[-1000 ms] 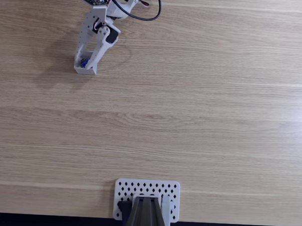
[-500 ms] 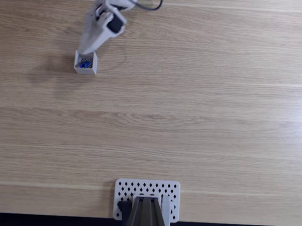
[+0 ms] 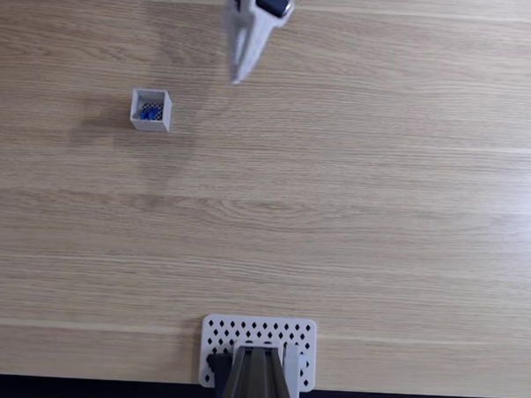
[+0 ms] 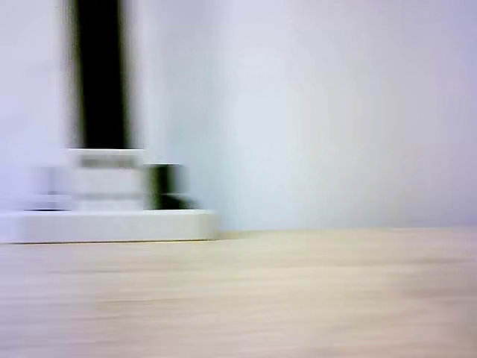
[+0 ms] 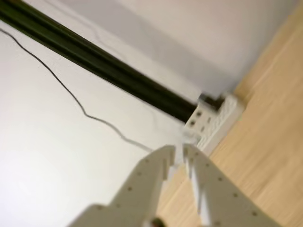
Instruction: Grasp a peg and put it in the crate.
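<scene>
Fixed view, looking down on a pale wood surface (image 3: 362, 212). The crate (image 3: 151, 109) sits at far left, a small white open box standing alone. The peg (image 3: 148, 114) lies inside it, a spot of bright blue on the dark mesh bottom. The gripper (image 3: 239, 74) hangs at the far edge, right of the crate and well apart from it, pointing toward the near side. In the wrist view the gripper (image 5: 179, 150) has its two white fingers nearly together, only a thin slit between the tips, nothing held. Beyond the tips there are a white perforated block (image 5: 215, 120), a dark bar (image 5: 94, 64) and a thin cable (image 5: 71, 94) against a pale wall. At the near edge in the fixed view, a white perforated plate (image 3: 220, 331) carries a grey upright. The other view is blurred; wood surface, pale wall and a dark upright on a white base are all that can be told.
</scene>
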Robot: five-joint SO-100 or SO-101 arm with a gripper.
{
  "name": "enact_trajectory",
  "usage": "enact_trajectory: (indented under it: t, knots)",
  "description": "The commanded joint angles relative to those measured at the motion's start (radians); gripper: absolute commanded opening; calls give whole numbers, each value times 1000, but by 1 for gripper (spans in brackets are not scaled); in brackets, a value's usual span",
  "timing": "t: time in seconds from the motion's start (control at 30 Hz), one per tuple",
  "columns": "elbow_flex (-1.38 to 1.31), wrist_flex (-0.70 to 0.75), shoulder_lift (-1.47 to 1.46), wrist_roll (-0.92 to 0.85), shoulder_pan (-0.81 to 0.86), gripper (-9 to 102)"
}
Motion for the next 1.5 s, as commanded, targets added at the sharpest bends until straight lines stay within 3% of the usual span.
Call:
enact_trajectory:
  t: [0.0,0.17,0.4,1.03,1.47]
  knots:
    - [-23,314,219,238,-98,-1]
    - [-25,588,345,495,-172,-1]
    - [28,738,434,670,-175,-1]
    - [117,1045,617,693,-137,-1]
    - [115,1060,621,692,-137,0]
